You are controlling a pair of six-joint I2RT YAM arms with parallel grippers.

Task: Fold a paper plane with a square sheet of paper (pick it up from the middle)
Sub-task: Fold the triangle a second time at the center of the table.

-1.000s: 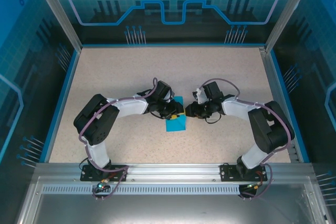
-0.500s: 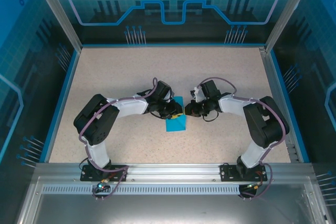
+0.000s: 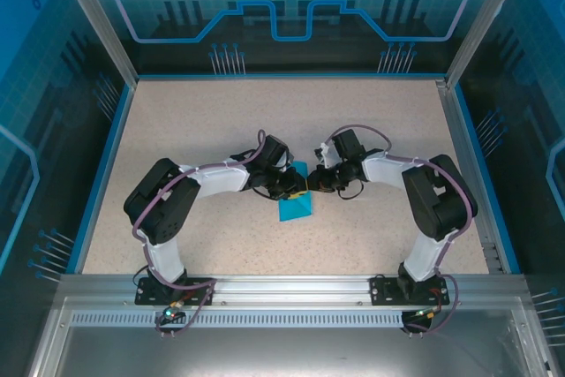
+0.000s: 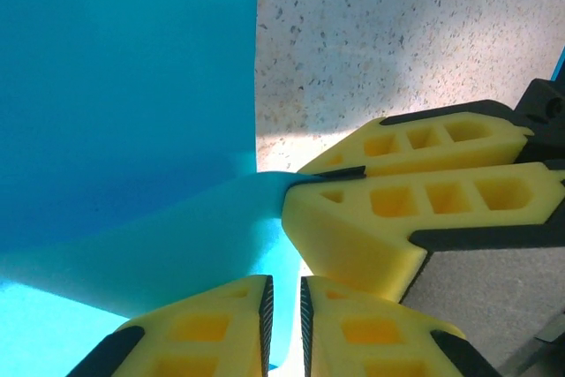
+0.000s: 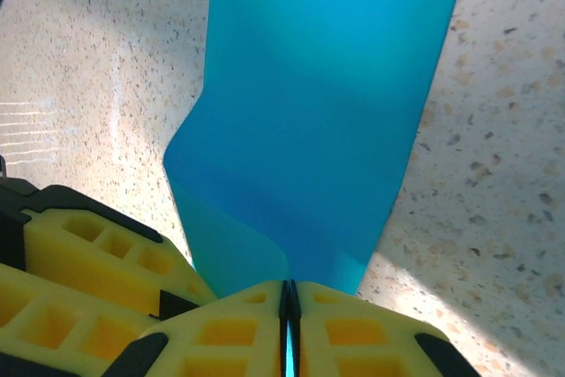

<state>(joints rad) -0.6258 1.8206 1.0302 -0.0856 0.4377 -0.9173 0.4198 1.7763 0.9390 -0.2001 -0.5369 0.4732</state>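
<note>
The square sheet of paper [image 3: 297, 207], teal-blue, lies mid-table, and its right edge is lifted where both grippers meet. My right gripper [image 3: 315, 184] is shut on that raised edge; its pads press together with the paper [image 5: 327, 112] fanning out ahead of the right gripper [image 5: 289, 293]. My left gripper [image 3: 298, 188] faces it from the left. In the left wrist view the left gripper [image 4: 284, 324] has its jaws a narrow gap apart, with the curled paper [image 4: 132, 112] running into that gap. The right gripper's fingers [image 4: 415, 192] sit just ahead of it, almost touching.
The speckled table [image 3: 203, 130] has a blue rim and clear blue walls [image 3: 291, 6] at the back and sides. An aluminium rail [image 3: 282, 289] carries both arm bases along the near edge. Bare surface surrounds the paper on all sides.
The right arm has shifted left toward the paper and its jaws have shut on the raised edge. The left jaws have narrowed; the left arm has stayed in place.
</note>
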